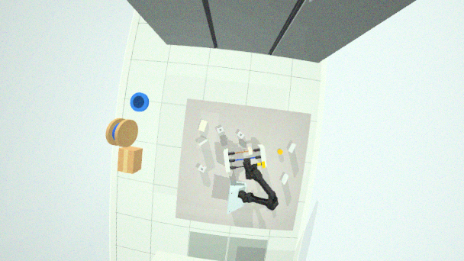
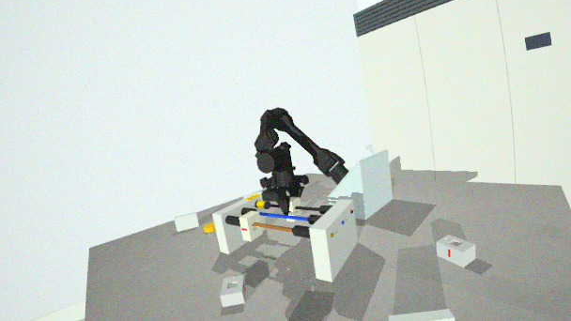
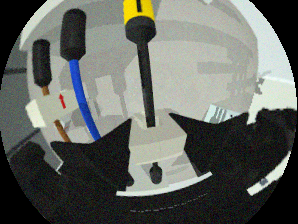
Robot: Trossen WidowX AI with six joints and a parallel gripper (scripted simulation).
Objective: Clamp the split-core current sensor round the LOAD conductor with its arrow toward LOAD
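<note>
My gripper (image 1: 247, 162) (image 2: 287, 210) (image 3: 150, 119) is shut on the white sensor (image 2: 295, 203) (image 3: 157, 145), one dark finger at each side. The black conductor (image 1: 236, 167) (image 2: 307, 208) (image 3: 145, 70) enters the sensor's top in the wrist view and shows again below it, so the sensor sits around it. A yellow sleeve (image 2: 261, 205) (image 3: 139, 9) with a black mark is on this conductor; no lettering is readable. No red shows on the sensor beside the fingers in the exterior view; the arrow's direction cannot be read. Whether it is latched cannot be told.
A blue conductor (image 2: 282, 217) (image 3: 79, 85) runs beside it. A brown conductor (image 2: 277, 228) carries another white block (image 2: 249, 228) (image 3: 50, 110) with a red arrow. White end walls (image 1: 227, 162) (image 2: 333, 246) hold the conductors. A pale panel (image 1: 233, 200) (image 2: 377, 185) stands close to the arm.
</note>
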